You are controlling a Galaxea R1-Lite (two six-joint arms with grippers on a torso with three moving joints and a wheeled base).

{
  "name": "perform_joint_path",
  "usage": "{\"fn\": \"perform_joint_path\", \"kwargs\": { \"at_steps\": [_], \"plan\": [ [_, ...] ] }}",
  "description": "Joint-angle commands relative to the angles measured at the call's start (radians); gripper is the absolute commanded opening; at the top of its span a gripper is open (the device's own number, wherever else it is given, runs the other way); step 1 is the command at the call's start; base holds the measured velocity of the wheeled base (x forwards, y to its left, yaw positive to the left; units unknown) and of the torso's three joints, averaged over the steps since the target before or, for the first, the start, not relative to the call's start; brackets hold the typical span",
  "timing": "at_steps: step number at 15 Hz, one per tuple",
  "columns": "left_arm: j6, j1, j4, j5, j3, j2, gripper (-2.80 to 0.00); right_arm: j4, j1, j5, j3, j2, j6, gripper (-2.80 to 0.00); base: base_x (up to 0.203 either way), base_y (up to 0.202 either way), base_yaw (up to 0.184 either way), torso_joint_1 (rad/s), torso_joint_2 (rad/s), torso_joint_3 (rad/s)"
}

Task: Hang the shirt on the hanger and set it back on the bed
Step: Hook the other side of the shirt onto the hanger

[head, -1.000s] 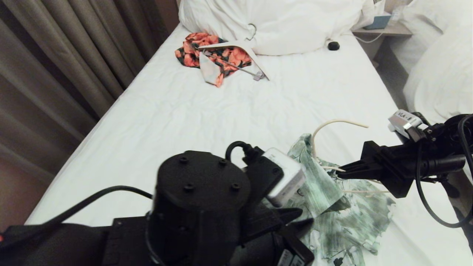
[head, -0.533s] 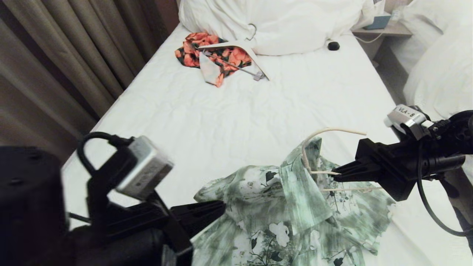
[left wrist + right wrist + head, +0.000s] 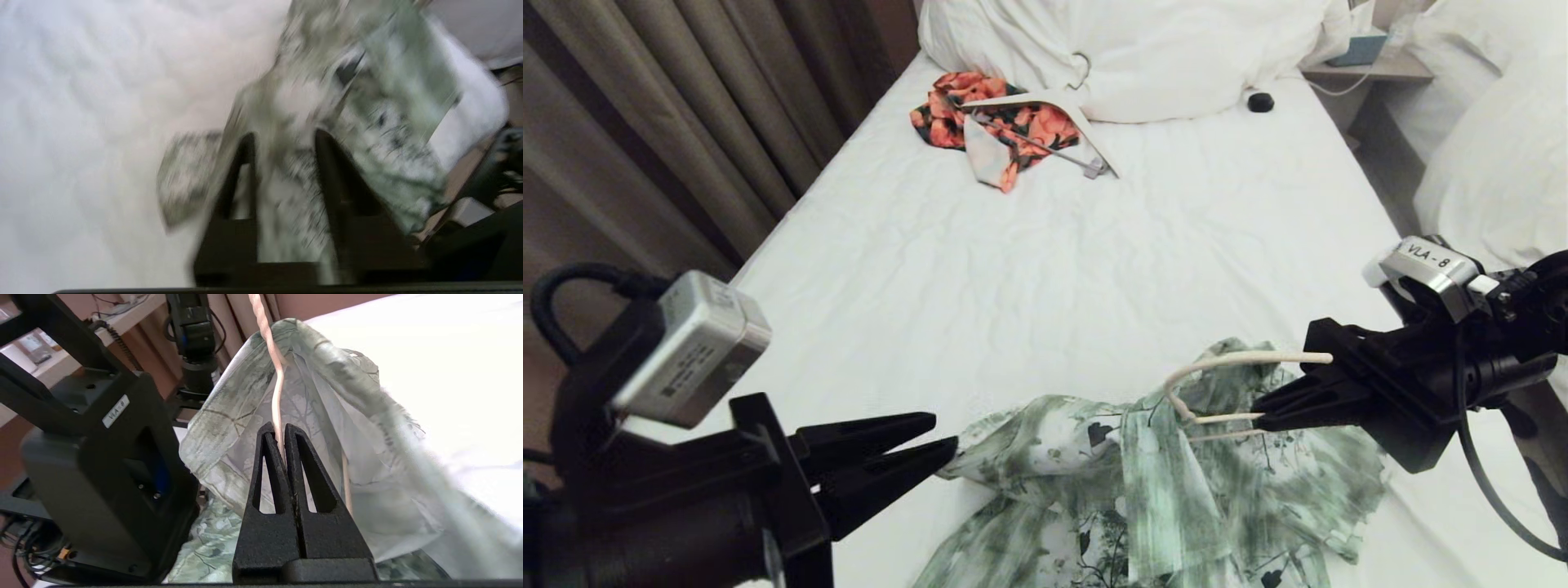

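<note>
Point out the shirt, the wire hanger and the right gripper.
shirt (image 3: 1152, 490), head view, collar area
hanger (image 3: 1241, 359), head view, curved hook
right gripper (image 3: 281, 433), right wrist view, between fingertips, shut on the hanger wire

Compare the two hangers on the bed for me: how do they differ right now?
The cream wire hanger is thin, clamped in the right gripper near the bed's foot, with only one arm inside the green shirt. The white hanger is thicker and flat-armed, lying untouched up by the pillows, resting on top of the orange garment. Both have a curved hook.
</note>
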Motion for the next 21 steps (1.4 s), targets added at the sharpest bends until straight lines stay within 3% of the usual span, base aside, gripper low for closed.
{"fn": "perform_joint_path", "kwargs": {
  "at_steps": [1, 6, 14, 20, 21],
  "plan": [
    [0.006, 0.000, -0.025, -0.025, -0.027, 0.078, 0.00, 0.002, 0.004, 0.008, 0.001, -0.008, -0.006, -2.80, 0.000, 0.000, 0.000, 0.000, 0.00, 0.000],
    [0.034, -0.044, -0.178, -0.043, -0.039, 0.245, 0.00, 0.001, 0.004, 0.008, 0.002, -0.006, -0.004, -2.80, 0.000, 0.000, 0.000, 0.000, 0.00, 0.000],
    [0.070, -0.046, -0.455, -0.061, -0.047, 0.495, 0.00, -0.005, 0.001, 0.010, 0.004, 0.000, -0.010, -2.80, 0.000, 0.000, 0.000, 0.000, 0.00, 0.000],
    [0.074, -0.036, -0.476, -0.103, -0.078, 0.547, 0.00, -0.017, -0.002, 0.010, 0.003, 0.005, -0.010, -2.80, 0.000, 0.000, 0.000, 0.000, 0.00, 0.000],
    [0.074, -0.038, -0.477, -0.102, -0.079, 0.544, -2.80, -0.017, -0.002, 0.010, 0.003, 0.004, -0.010, -2.80, 0.000, 0.000, 0.000, 0.000, 0.00, 0.000]
  ]
}}
